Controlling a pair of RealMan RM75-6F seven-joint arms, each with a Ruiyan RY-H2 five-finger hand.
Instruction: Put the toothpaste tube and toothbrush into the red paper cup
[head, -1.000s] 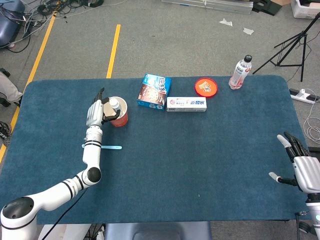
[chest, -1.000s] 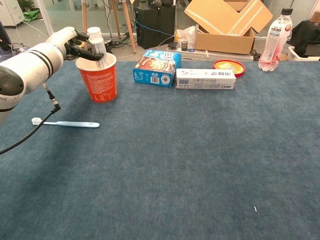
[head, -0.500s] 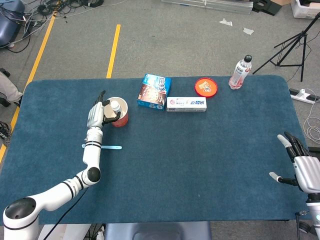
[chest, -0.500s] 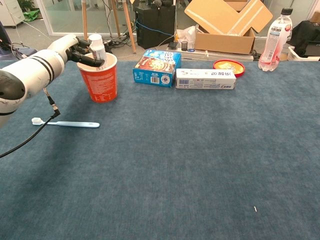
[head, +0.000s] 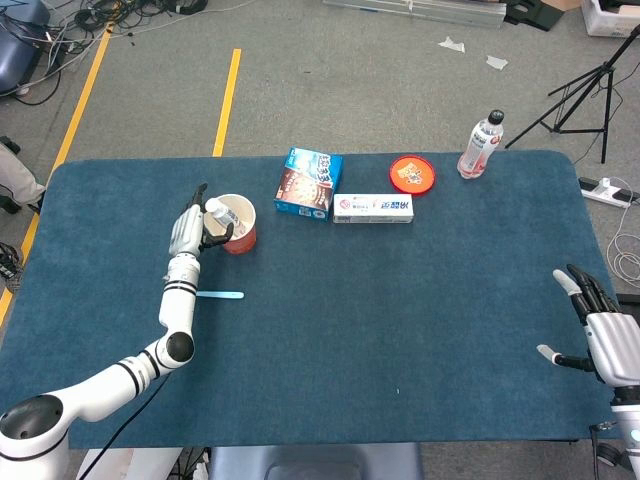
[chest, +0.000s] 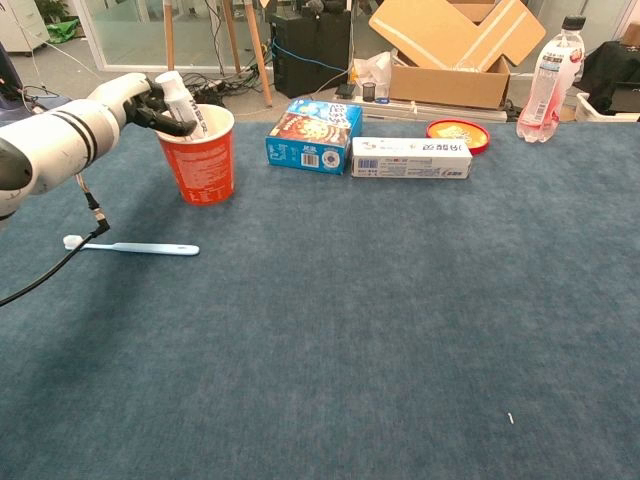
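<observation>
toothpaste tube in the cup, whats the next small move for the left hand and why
Probably let go and lift clear. The left hand holds the toothpaste tube, which leans inside the red paper cup, cap up. The toothbrush lies on the table beside the cup.

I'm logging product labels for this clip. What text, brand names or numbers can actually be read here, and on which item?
None can be read for certain.
Blue snack box: large print, too blurred.
White toothpaste carton: coloured lettering and a barcode, too small.
Red paper cup: small pale print low on the wall, unreadable.
Toothpaste tube: dark lettering, unreadable.
Bottle: label unreadable.
</observation>
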